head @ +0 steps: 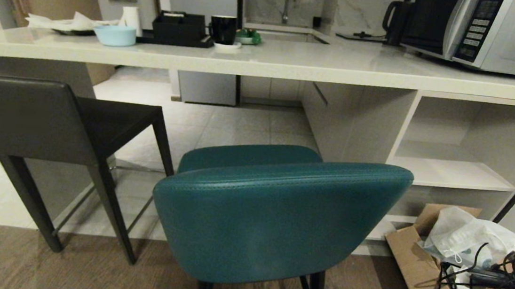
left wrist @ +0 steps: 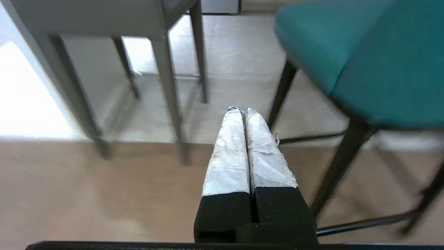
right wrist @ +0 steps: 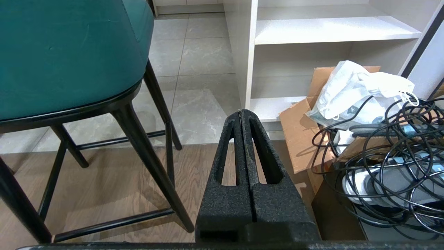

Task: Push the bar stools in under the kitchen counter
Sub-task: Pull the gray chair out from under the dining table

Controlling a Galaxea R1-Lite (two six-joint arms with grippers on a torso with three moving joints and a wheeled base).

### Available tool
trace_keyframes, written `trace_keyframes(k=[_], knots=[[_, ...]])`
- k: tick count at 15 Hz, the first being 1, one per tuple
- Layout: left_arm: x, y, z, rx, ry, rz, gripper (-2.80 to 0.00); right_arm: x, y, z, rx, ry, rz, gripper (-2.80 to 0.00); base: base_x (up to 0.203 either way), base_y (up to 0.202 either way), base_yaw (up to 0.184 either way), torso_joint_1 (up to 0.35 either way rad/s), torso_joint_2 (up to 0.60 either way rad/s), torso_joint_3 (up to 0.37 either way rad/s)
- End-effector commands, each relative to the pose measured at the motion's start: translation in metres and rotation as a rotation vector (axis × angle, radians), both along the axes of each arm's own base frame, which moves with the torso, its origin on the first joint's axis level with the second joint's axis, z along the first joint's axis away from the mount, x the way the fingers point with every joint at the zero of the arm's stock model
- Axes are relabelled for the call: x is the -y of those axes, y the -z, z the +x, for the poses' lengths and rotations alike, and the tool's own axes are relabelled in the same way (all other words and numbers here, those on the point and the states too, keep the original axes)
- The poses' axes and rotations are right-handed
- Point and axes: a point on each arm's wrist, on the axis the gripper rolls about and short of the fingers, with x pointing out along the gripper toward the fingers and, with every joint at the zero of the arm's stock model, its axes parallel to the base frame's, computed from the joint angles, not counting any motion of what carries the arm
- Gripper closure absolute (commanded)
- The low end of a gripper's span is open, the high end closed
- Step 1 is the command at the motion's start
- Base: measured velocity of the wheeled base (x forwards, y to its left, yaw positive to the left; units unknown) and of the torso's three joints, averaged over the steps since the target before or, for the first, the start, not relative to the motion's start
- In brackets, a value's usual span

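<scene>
Stools stand out from the kitchen counter [head: 265, 62] — grey stool [head: 46, 129] leftmost, teal stool [head: 279, 212] mid-frame. Left gripper [left wrist: 242, 111] clenched on nothing between them; right gripper [right wrist: 243, 113] clenched too, beside the cardboard box [right wrist: 298, 139].

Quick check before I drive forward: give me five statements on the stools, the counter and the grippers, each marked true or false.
1. The teal stool stands nearer the robot than the grey stool. True.
2. The left gripper is clamped on a stool leg. False: it is shut on nothing, above the floor between the stools.
3. The right gripper is shut and holds nothing. True.
4. A microwave sits on the counter. True.
5. A cardboard box lies left of the grey stool. False: it lies right of the teal stool, by the shelves.
</scene>
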Motion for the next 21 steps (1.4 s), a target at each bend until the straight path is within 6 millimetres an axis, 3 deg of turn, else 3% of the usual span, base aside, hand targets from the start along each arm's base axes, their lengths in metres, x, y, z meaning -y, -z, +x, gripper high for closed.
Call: trace_keyframes(k=[1, 15, 21], knots=[[0.0002, 0.0026, 0.0001, -0.022, 0.01, 0.068, 0.0, 0.0, 0.0001, 0.0, -0.001, 0.0, 0.0, 0.0, 0.0, 0.0, 0.0, 0.0, 0.0, 0.0], [0.0007, 0.0045, -0.0002, -0.045, 0.03, 0.051, 0.0, 0.0, 0.0001, -0.0001, 0.001, 0.001, 0.001, 0.0, 0.0, 0.0, 0.0, 0.0, 0.0, 0.0], [0.0007, 0.0045, -0.0001, -0.046, 0.03, 0.051, 0.0, 0.0, 0.0001, -0.0001, 0.001, 0.001, 0.001, 0.0, -0.143, 0.0, -0.002, 0.001, 0.0, 0.003]])
